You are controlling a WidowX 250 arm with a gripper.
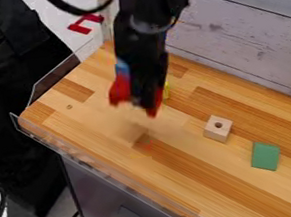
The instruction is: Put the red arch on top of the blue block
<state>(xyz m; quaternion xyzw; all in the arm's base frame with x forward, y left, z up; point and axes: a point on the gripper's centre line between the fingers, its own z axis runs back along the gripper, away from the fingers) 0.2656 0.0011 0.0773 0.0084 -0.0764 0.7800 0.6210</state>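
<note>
The black gripper (138,97) hangs over the back left part of the wooden table, shut on the red arch (120,89). Red parts of the arch show on both sides of the gripper, which covers its middle. Directly behind the arch's left part, the blue block (122,67) shows in part, the rest hidden by the gripper and arch. Whether arch and block touch cannot be told.
A yellow piece (166,90) peeks out right of the gripper. A wooden block with a hole (218,128) and a green block (265,155) lie to the right on the table (204,173). A plank wall (246,31) rises along the back.
</note>
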